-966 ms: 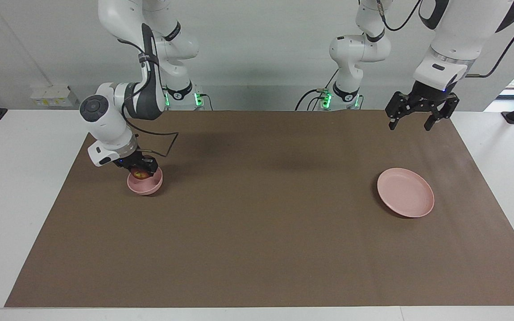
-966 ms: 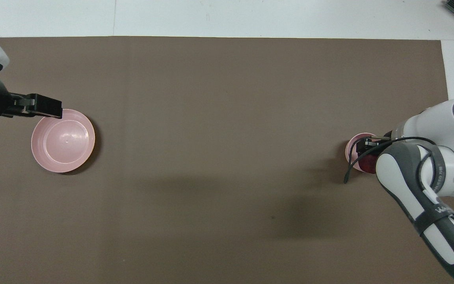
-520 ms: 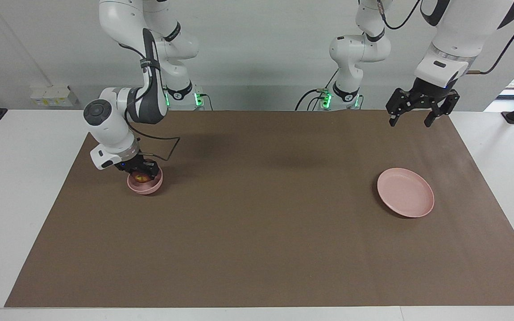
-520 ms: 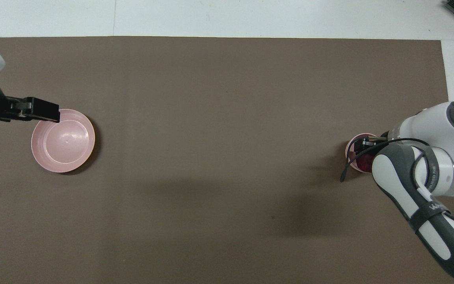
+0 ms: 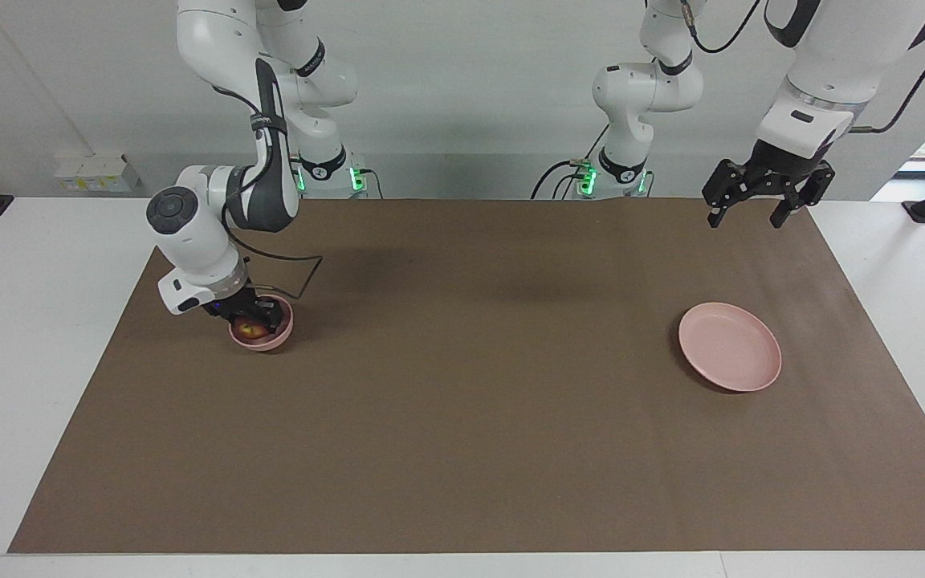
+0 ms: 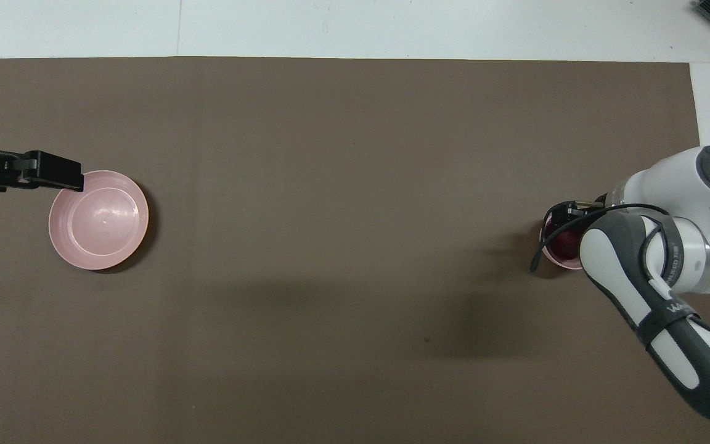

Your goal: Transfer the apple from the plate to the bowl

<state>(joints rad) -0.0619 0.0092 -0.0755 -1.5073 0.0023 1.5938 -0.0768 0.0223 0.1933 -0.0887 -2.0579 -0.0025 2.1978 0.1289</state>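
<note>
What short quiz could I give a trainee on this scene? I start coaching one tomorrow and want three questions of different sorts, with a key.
1. True or false: the plate has nothing on it.
2. Multiple choice: where is the apple? A) on the brown mat B) in the bowl C) on the plate
3. Fill in: the right tool is down at the ____, while the left tool, open, hangs over the plate at the left arm's end of the table.

Key: 1 true; 2 B; 3 bowl
</note>
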